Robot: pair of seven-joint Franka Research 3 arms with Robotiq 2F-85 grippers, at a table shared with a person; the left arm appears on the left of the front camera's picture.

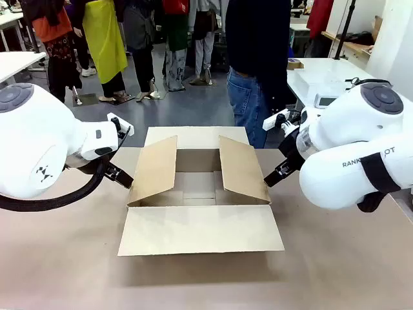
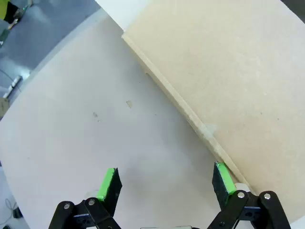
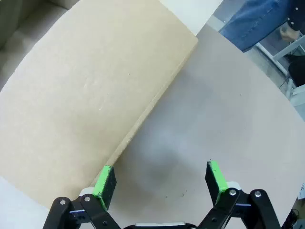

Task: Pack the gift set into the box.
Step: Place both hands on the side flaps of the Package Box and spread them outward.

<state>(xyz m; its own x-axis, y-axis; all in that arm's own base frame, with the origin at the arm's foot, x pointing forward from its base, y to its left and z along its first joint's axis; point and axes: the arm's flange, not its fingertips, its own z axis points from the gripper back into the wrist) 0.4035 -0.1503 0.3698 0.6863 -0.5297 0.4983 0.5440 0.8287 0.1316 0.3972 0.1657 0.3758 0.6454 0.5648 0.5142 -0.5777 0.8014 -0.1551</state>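
Sitting mid-table [image 1: 58, 265], the box [image 1: 197, 227] is open: near and far flaps lie outward, side flaps slant up. Left gripper [image 1: 121, 175] hangs just beside the left side flap and right gripper [image 1: 273, 176] just beside the right one. In the wrist views both have jaws spread wide w/ nothing held, one green pad [image 2: 223, 177] of each at a flap's edge. A person [image 1: 257, 71] in dark top & jeans stands at the far side.
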